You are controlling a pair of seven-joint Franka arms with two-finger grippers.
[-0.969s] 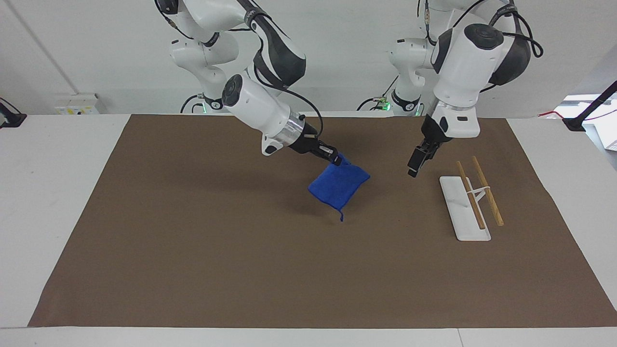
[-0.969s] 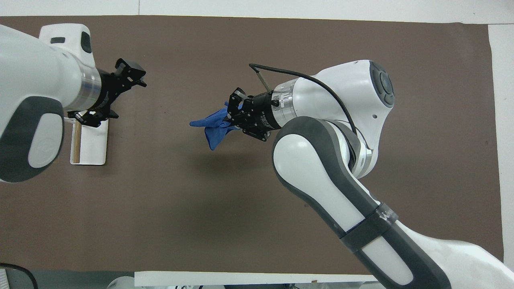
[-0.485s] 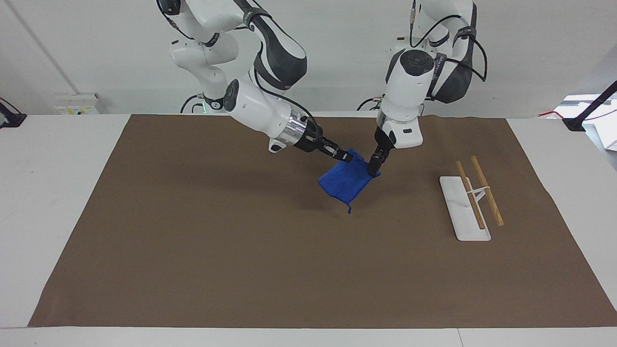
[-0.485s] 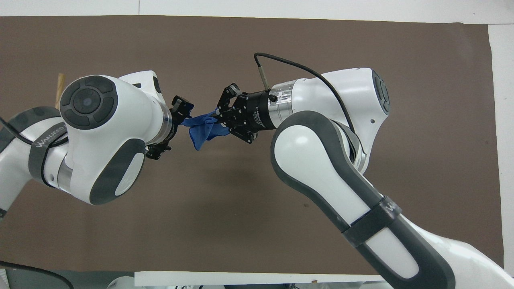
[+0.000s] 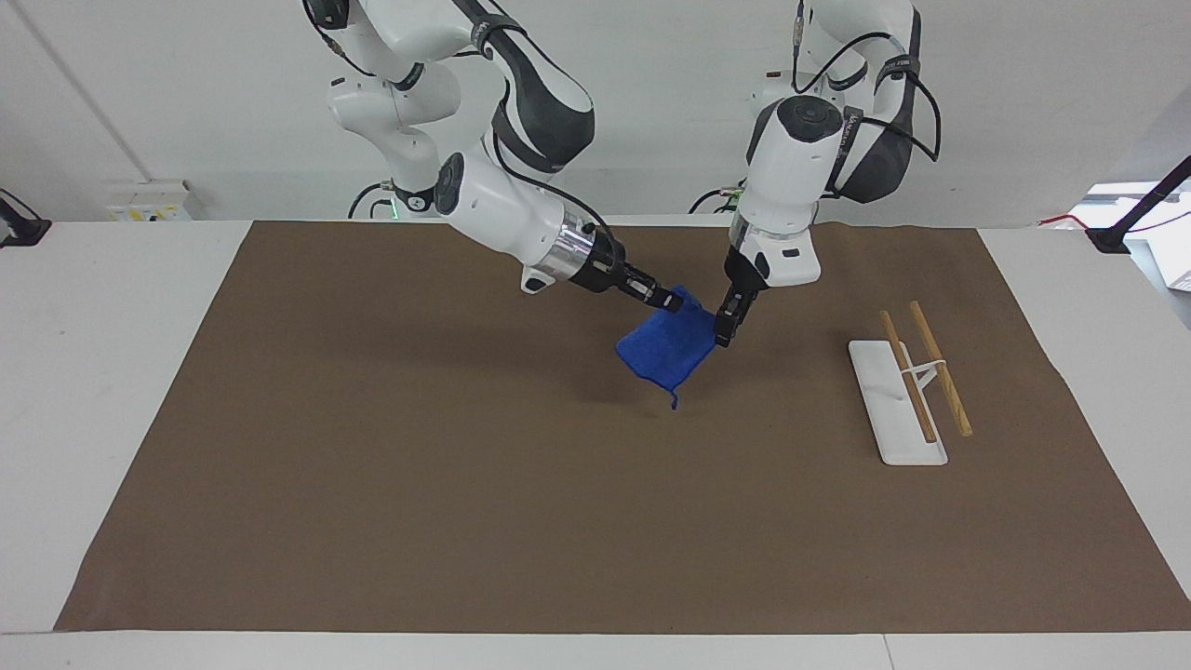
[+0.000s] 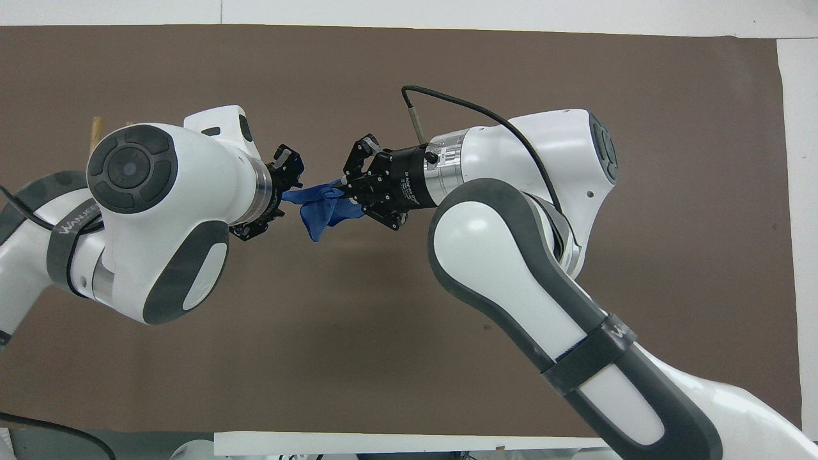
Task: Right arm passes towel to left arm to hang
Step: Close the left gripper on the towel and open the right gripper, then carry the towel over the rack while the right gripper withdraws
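Observation:
The royal-blue towel [image 5: 665, 349] hangs in the air over the middle of the brown mat, its small loop dangling at the lowest corner. My right gripper [image 5: 665, 300] is shut on one upper corner of it. My left gripper [image 5: 721, 330] is at the other upper corner, touching the cloth. In the overhead view the towel [image 6: 319, 207] stretches between the left gripper [image 6: 284, 195] and the right gripper [image 6: 345, 188], which face each other.
A white rack base [image 5: 893, 409] with two wooden rods [image 5: 940, 368] stands on the brown mat [image 5: 372, 465] toward the left arm's end. In the overhead view only a rod tip [image 6: 96, 124] shows past the left arm.
My left gripper swung from beside the rack to the towel's free upper corner. My right gripper carried the towel slightly toward it and a little higher. Little has moved in the last half second.

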